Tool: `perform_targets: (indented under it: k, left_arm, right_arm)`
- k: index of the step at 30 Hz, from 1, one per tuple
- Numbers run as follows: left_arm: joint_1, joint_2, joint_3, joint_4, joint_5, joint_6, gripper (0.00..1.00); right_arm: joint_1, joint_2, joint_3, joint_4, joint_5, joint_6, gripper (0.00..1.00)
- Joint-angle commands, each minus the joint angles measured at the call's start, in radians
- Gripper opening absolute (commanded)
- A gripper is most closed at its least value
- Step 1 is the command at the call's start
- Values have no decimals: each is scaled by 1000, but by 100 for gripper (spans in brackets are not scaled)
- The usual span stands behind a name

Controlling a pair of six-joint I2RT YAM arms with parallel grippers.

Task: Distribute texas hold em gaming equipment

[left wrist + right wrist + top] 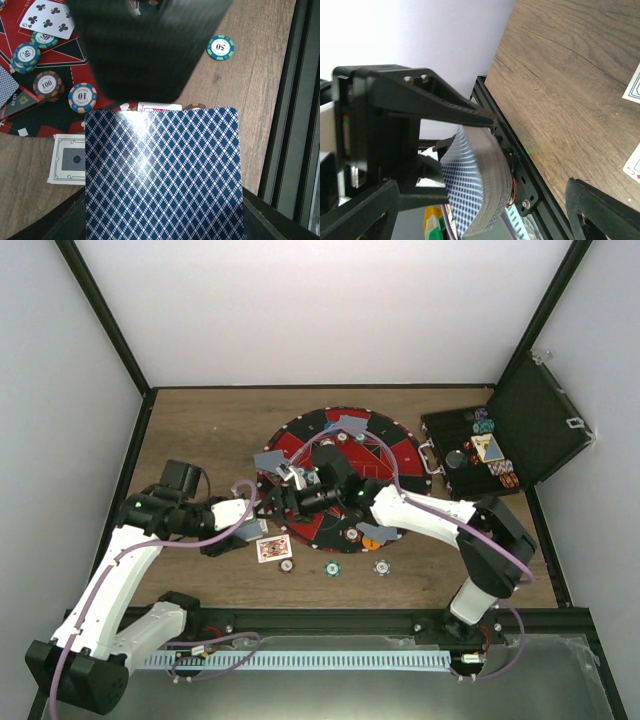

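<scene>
Left wrist: teal chip (220, 47) reads 50; orange chip (82, 97) 10.

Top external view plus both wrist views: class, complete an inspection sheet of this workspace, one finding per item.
Surface: wooden table with a round red-and-black poker mat in the middle.
Job's things: deck of cards held in the left tool; face-up card and three poker chips on bare wood near the arms; 10 chip and six of clubs among others on the mat.
Clutter: open black case at the far right, with chips and cards inside.
Tools: left tool shut on the deck; right tool open, facing the deck.
Cables: purple cables run along both arms.
Surroundings: white walls, black frame posts.
</scene>
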Motion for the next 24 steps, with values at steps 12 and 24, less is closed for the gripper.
perform_targets:
  k: [12, 24]
  left_arm:
    - [1, -9, 19, 9, 32, 17, 4]
    - [0, -9, 31, 1, 32, 20, 4]
  right_arm:
    - [74, 165, 98, 136, -77, 95, 83]
    - [30, 176, 41, 90, -24, 83, 74]
